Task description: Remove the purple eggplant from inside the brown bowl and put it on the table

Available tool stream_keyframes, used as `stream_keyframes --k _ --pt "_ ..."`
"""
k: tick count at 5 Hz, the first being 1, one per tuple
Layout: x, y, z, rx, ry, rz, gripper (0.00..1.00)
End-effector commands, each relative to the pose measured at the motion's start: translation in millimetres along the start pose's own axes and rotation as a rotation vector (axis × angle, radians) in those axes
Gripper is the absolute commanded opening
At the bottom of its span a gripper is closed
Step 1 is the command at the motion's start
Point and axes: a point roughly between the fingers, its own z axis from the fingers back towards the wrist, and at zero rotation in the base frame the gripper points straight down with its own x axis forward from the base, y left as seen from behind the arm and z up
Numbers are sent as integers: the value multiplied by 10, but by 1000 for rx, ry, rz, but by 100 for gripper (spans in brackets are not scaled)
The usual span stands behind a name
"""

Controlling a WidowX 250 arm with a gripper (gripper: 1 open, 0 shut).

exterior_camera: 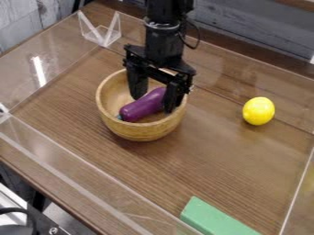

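Purple eggplant is lying inside the brown bowl, left of the frame's centre; the claw is hovering over it, spread wide.

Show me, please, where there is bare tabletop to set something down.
The table is bare between the bowl and the green block, and again between bowl and lemon. It is crowded at the bowl, where the open pincer hangs over the eggplant.
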Motion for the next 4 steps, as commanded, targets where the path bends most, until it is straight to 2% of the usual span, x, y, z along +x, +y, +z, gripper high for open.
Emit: stream_keyframes --k 1,4 --pt "44 60 51 9 -55 -1 100" --pt "110 107 -167 7 -72 -3 100"
